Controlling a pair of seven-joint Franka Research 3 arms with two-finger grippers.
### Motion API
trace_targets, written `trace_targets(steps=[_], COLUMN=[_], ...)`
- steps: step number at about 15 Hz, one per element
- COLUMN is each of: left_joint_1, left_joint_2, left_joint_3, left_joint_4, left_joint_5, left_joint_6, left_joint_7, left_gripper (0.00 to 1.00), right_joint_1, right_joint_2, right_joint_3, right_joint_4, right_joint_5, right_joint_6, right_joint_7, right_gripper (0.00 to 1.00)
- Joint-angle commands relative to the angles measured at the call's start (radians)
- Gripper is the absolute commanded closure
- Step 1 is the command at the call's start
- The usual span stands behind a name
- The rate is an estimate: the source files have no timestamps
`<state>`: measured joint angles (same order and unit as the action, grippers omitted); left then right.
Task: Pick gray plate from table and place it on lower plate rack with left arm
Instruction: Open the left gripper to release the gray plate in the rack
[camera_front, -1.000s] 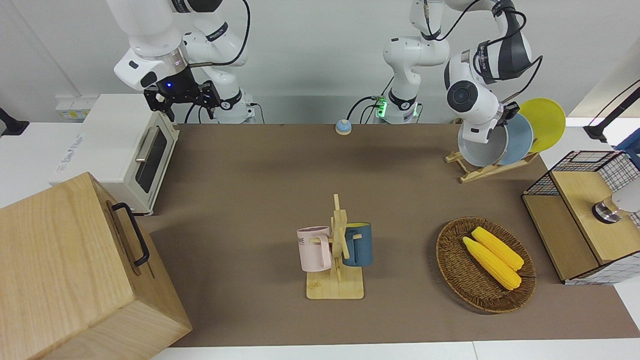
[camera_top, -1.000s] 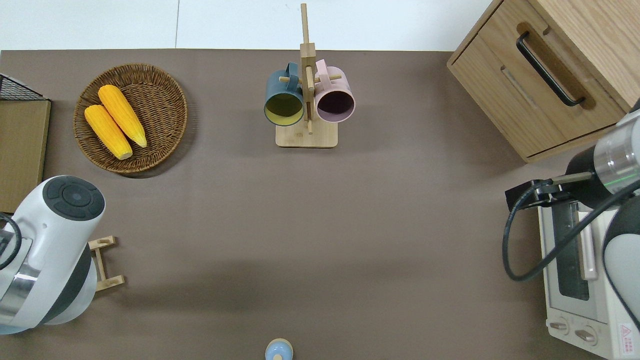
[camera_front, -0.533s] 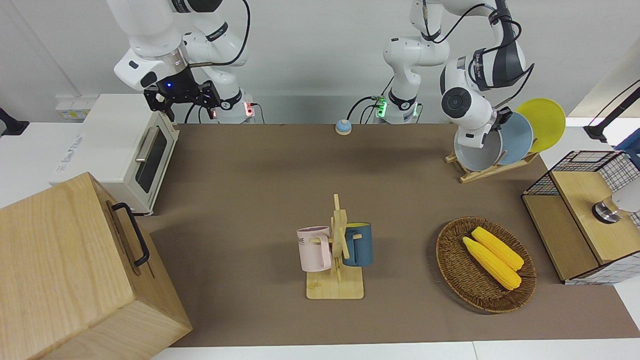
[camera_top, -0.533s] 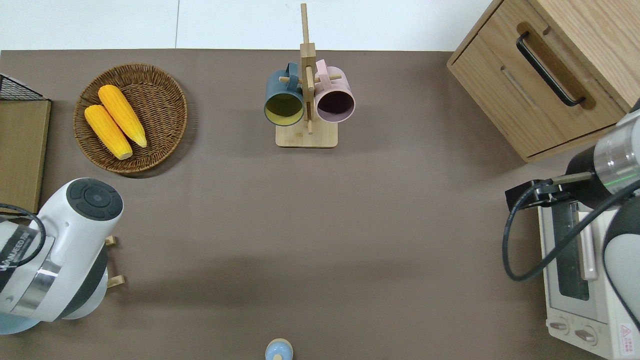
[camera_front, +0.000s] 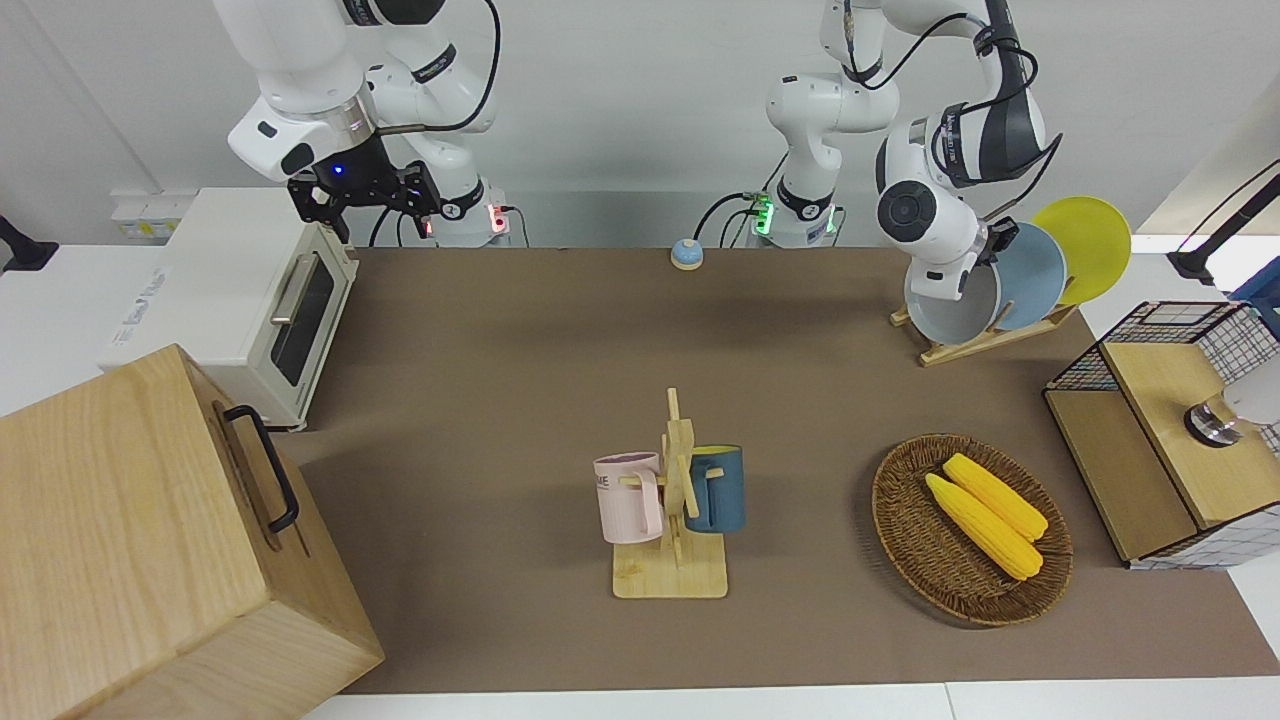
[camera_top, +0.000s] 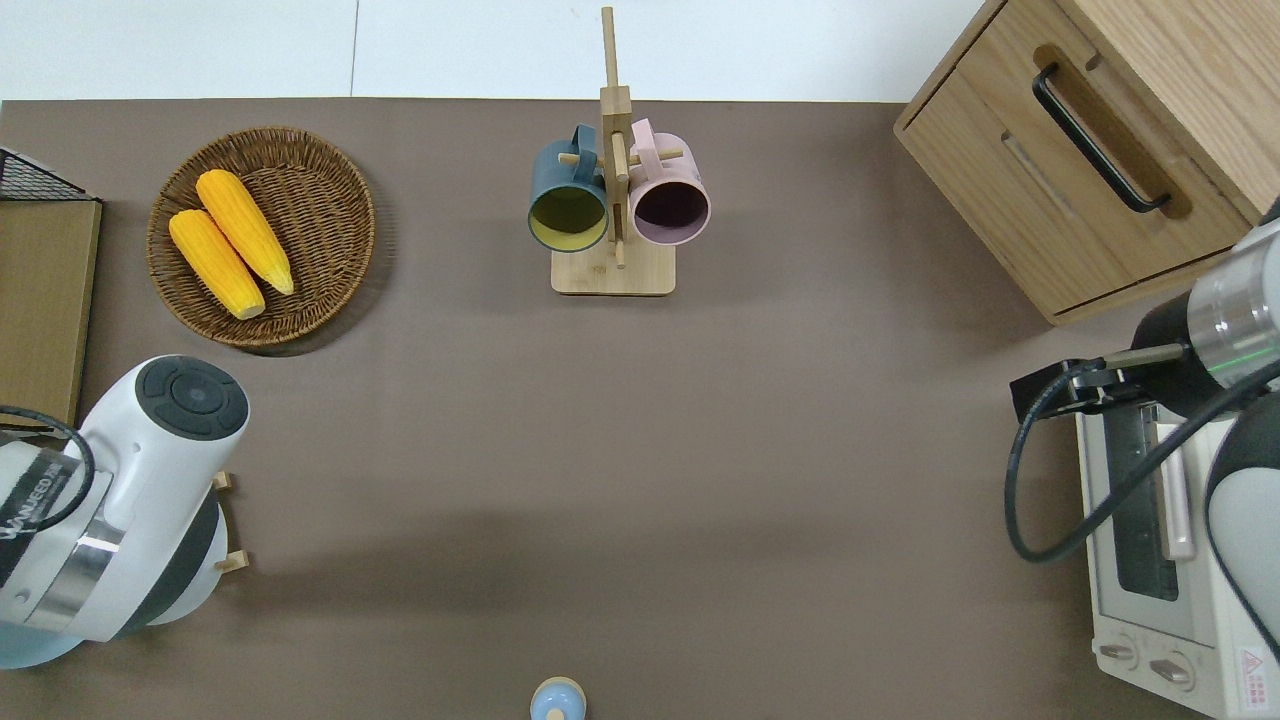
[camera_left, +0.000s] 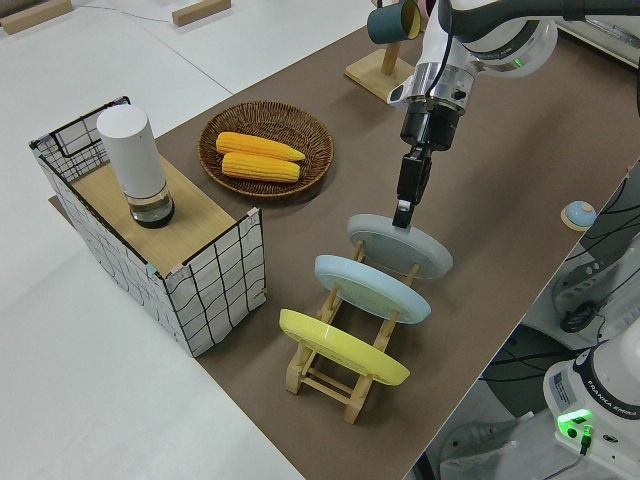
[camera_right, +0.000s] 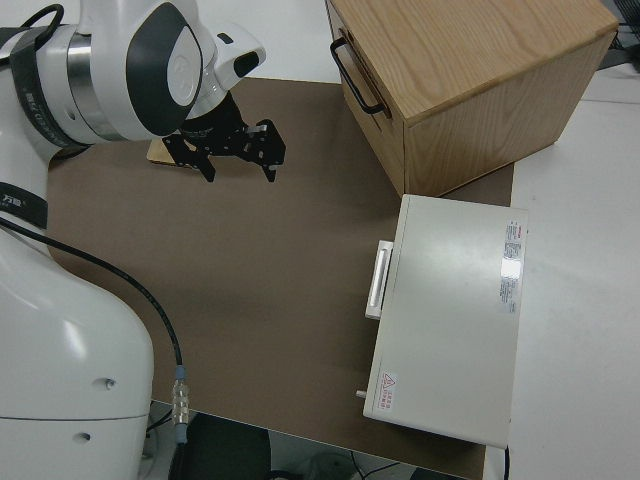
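The gray plate (camera_left: 400, 245) leans in the end slot of the lower plate rack (camera_left: 340, 380), the slot toward the right arm's end of the table (camera_front: 500, 400). My left gripper (camera_left: 402, 212) comes down from above, opening at the plate's upper rim. In the front view the gray plate (camera_front: 945, 310) shows below the left wrist, on the rack (camera_front: 975, 345). In the overhead view the left arm hides the plate; only the rack's ends (camera_top: 230, 560) stick out. My right gripper (camera_right: 238, 160) is parked, fingers open.
A light-blue plate (camera_left: 372, 288) and a yellow plate (camera_left: 342, 347) fill the rack's other slots. Nearby are a wicker basket of corn (camera_front: 970, 530), a wire-sided crate (camera_front: 1170, 430), a mug stand (camera_front: 672, 500), a toaster oven (camera_front: 250, 300) and a wooden cabinet (camera_front: 150, 540).
The left wrist has swung a little toward the right arm's end of the table, and the gray plate has shifted slightly with it in the rack. The right arm has not moved.
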<state>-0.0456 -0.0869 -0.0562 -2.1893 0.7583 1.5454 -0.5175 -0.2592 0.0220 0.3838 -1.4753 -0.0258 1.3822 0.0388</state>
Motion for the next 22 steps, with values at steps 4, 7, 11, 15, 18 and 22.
trace_targets(steps=[4,7,11,15,18,22], left_joint_1=[0.012,0.016,0.016,0.018,0.018,0.006], left_joint_2=[-0.024,-0.024,-0.024,-0.017,-0.013,-0.020], left_joint_3=[0.006,0.021,0.035,0.047,0.073,0.078], left_joint_4=[0.057,0.150,0.259,0.302,0.304,0.313], left_joint_5=[-0.068,-0.189,-0.391,-0.612,-0.762,-0.803], left_joint_6=[0.015,0.015,0.015,0.021,0.113,0.174], left_joint_7=[0.227,0.292,0.298,0.356,0.444,0.485], left_gripper=[0.01,0.01,0.01,0.01,0.01,0.01], right_joint_1=[-0.023,-0.023,-0.023,-0.023,-0.023,-0.023], right_joint_2=[-0.002,-0.002,-0.002,-0.002,-0.002,-0.002], right_joint_3=[0.021,0.021,0.020,0.020,0.021,0.021], right_joint_4=[0.007,0.007,0.007,0.007,0.007,0.007], right_joint_5=[-0.005,-0.005,-0.006,-0.005,-0.006,-0.005], right_joint_6=[-0.012,-0.011,-0.011,-0.011,-0.011,-0.011], right_joint_7=[0.012,0.012,0.012,0.012,0.012,0.012], right_gripper=[0.017,0.017,0.017,0.017,0.017,0.017])
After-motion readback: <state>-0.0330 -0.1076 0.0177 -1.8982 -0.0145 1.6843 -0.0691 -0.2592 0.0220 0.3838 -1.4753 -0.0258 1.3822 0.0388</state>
